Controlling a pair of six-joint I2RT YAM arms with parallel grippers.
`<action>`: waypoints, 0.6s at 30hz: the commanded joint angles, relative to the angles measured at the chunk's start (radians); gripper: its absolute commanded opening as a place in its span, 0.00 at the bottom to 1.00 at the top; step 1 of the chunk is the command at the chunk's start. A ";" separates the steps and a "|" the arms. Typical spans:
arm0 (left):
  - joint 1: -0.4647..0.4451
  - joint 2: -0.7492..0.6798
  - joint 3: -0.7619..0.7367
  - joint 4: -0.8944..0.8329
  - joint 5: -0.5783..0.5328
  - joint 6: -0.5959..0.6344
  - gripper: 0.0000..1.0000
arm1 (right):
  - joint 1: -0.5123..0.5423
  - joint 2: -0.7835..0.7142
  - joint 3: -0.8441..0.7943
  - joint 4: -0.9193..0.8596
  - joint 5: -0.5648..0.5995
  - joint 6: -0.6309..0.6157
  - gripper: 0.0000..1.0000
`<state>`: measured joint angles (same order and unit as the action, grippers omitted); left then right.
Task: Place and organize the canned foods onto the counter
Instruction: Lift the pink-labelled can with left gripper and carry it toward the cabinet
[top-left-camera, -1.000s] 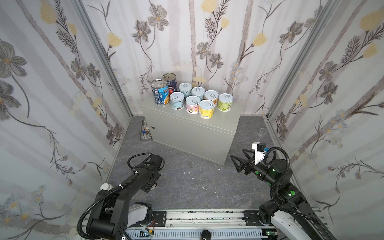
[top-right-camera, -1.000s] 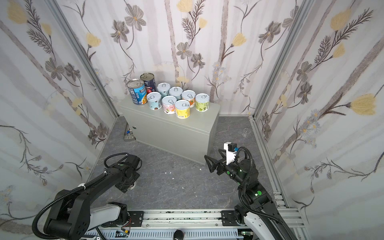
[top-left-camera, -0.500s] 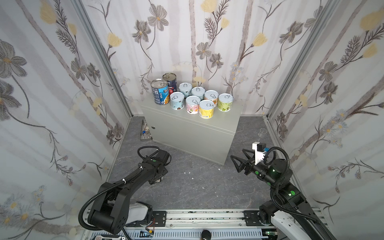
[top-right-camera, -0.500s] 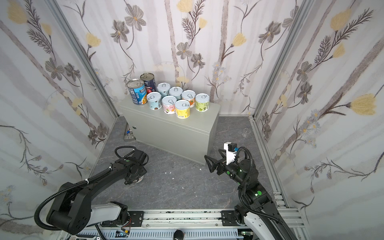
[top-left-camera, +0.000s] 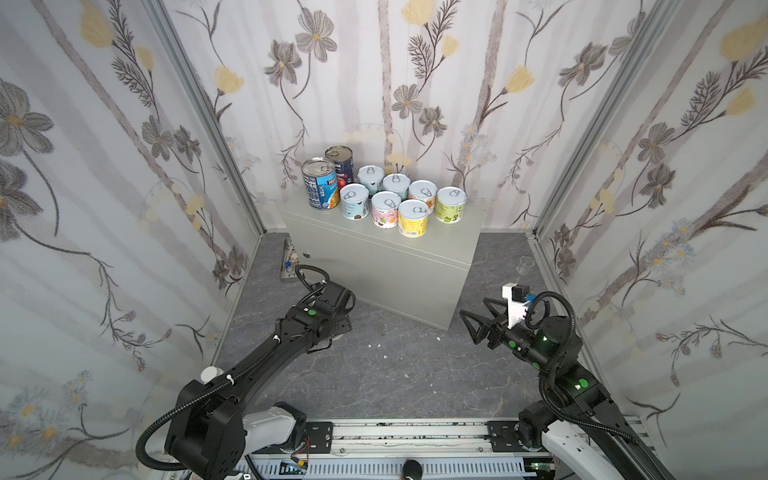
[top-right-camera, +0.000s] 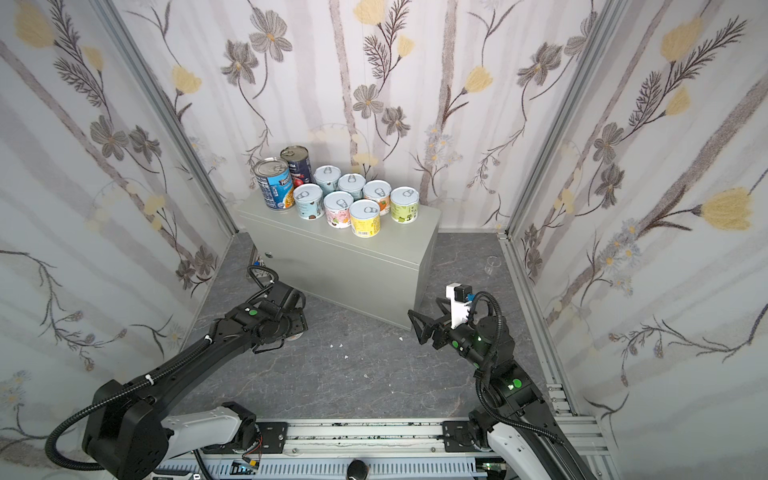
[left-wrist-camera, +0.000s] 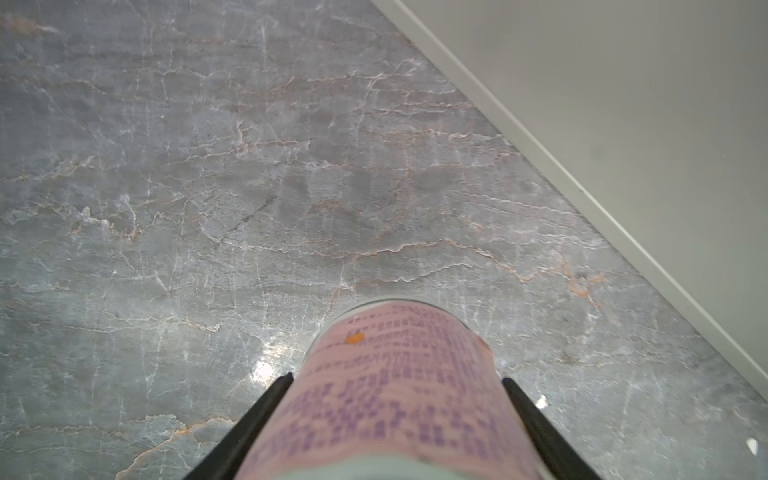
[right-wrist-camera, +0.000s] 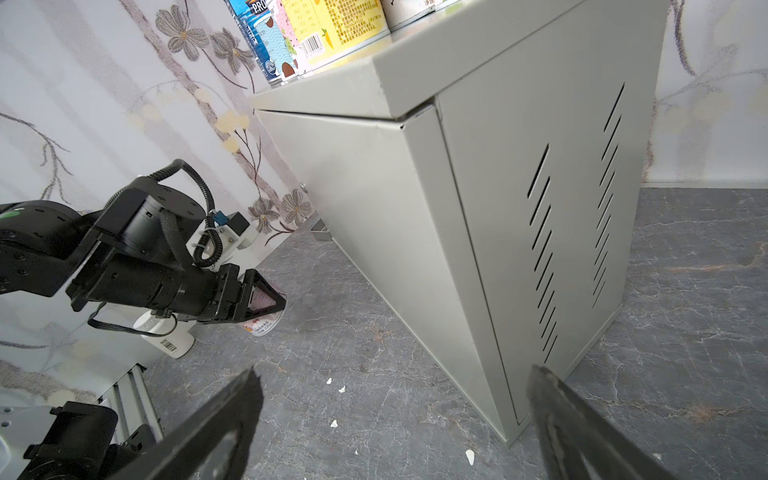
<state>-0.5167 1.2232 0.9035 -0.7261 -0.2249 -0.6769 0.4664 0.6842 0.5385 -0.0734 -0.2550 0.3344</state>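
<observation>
In the left wrist view my left gripper (left-wrist-camera: 397, 377) is shut on a short pink-labelled can (left-wrist-camera: 399, 365), low over the dark marbled floor beside the counter's front. The right wrist view shows the same can (right-wrist-camera: 262, 323) between the black fingers (right-wrist-camera: 266, 297). In both top views the left wrist covers this grip. The counter (top-left-camera: 374, 270) (top-right-camera: 353, 266) is a light-grey metal box carrying two tall cans (top-left-camera: 319, 185) and several short pastel cans (top-left-camera: 413, 218) in two rows across most of its top. My right gripper (top-left-camera: 469, 328) (right-wrist-camera: 395, 374) hangs open and empty near the counter's right front corner.
A white pill bottle (top-left-camera: 210, 374) (right-wrist-camera: 166, 336) stands on the floor near the left wall behind the left arm. A small clear glass (top-left-camera: 525, 262) sits by the right wall. A small metal rack (top-left-camera: 289, 266) lies at the counter's left end. White crumbs dot the floor.
The left arm has carried the pink can from near the left wall forward and rightward, up to the counter's front. The right arm has not moved.
</observation>
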 joint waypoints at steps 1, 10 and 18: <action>-0.041 -0.005 0.083 -0.098 -0.091 0.045 0.55 | 0.001 0.008 0.011 0.031 0.016 0.009 1.00; -0.201 0.020 0.411 -0.298 -0.208 0.059 0.55 | 0.001 0.020 0.042 -0.002 0.009 0.030 1.00; -0.323 0.151 0.744 -0.406 -0.259 0.111 0.55 | 0.001 0.008 0.101 -0.090 0.018 0.026 1.00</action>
<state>-0.8215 1.3445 1.5730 -1.0946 -0.4194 -0.5999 0.4671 0.6983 0.6212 -0.1352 -0.2485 0.3588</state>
